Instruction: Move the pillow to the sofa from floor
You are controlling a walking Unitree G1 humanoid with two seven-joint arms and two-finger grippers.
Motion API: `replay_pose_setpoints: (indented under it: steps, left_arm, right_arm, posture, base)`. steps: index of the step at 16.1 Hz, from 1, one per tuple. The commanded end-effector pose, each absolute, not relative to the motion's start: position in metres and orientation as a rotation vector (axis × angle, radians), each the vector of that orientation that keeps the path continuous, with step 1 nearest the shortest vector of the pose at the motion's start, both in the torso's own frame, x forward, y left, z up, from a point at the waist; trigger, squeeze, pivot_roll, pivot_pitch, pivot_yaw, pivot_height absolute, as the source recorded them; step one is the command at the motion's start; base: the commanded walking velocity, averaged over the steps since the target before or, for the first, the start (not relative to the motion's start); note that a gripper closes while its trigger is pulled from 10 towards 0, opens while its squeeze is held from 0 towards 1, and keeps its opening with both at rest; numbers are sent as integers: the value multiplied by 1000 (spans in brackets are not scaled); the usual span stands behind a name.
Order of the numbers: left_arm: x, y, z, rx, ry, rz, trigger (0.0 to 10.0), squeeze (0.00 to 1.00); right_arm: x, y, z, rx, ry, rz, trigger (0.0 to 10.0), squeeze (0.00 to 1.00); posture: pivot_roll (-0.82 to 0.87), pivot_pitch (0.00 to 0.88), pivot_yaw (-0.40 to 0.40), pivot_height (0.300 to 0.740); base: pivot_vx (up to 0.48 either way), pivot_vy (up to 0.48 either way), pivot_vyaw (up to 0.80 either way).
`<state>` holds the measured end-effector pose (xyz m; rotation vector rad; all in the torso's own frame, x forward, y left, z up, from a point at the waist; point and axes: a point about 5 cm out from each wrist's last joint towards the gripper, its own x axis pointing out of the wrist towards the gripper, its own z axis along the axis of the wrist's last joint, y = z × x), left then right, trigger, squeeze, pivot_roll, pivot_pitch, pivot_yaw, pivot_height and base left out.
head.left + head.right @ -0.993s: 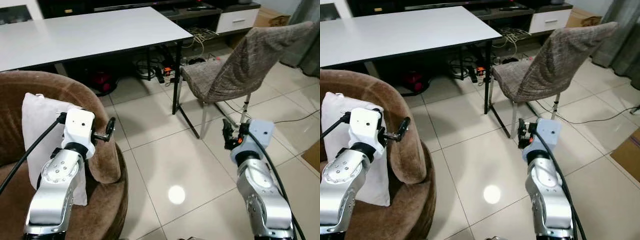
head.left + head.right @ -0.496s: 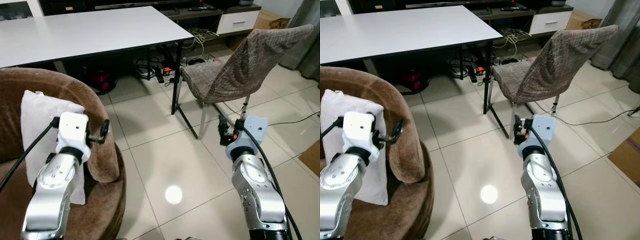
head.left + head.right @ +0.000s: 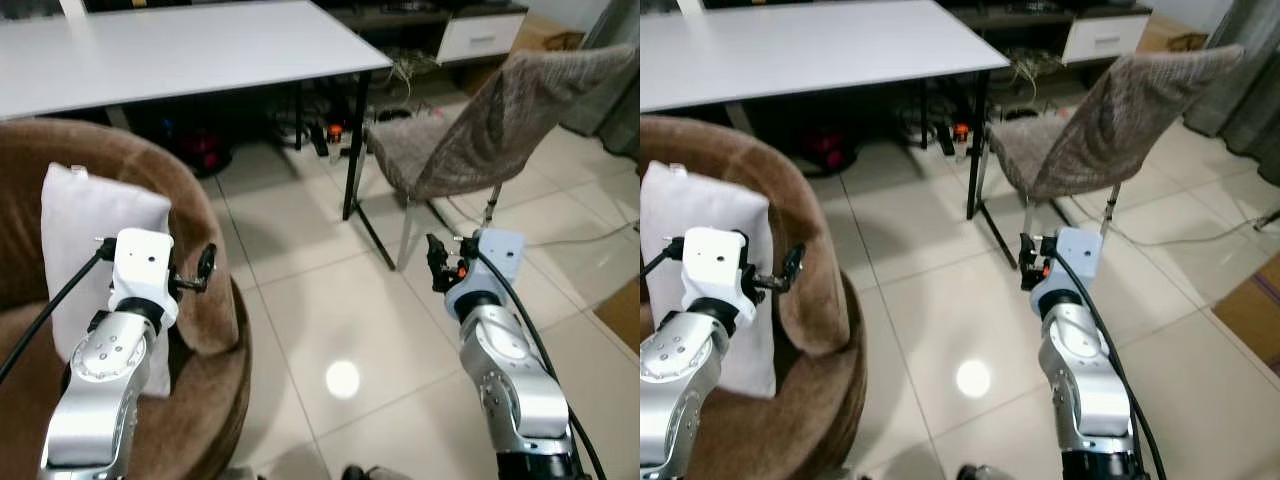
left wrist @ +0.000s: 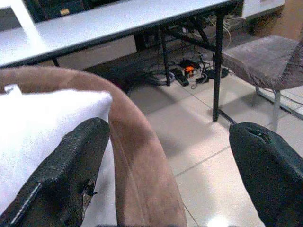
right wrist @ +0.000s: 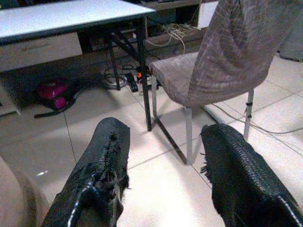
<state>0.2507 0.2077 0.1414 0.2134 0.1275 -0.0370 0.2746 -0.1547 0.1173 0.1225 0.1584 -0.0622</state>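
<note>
The white pillow (image 3: 88, 255) is standing upright inside the brown sofa (image 3: 215, 300), leaning against the inner side of its curved arm on the left of the scene. The left gripper (image 3: 205, 268) is hovering just beside the pillow, over the sofa's rim, with its fingers spread wide and holding nothing; in the left wrist view one finger (image 4: 66, 175) is lying over the pillow's side and the other over the tiled floor (image 3: 320, 320). The right gripper (image 3: 437, 262) is hanging above the floor, near the front legs of the fabric-covered chair (image 3: 480, 130), its fingers likewise parted and empty. Compared with a second ago, both arms are sitting a little further left, the left gripper having drawn back from the sofa's arm towards the robot. The white table (image 3: 180, 50) and the chair are appearing slightly nearer the top, so the camera is tilting; the pillow is keeping its place on the sofa.
</note>
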Motion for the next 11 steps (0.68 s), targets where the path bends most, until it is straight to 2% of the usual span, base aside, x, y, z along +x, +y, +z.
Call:
replay_pose_setpoints:
  steps: [1,2,11]
  left_arm:
    - [249,208,143,219,130,-32,10000,0]
    - [249,208,143,218,133,-32,10000,0]
    - [251,207,142,214,140,-41,10000,0]
  right_arm:
    - [273,-157,114,136,184,-63,10000,0]
    - [271,-157,114,173,201,-60,10000,0]
    - [270,-157,114,117,199,-54,10000,0]
  posture:
    - [71,0,-30,740]
    - [71,0,-30,740]
    - [59,0,-24,740]
  base:
    - [-244,0,0]
    - [-251,0,0]
    - [-277,0,0]
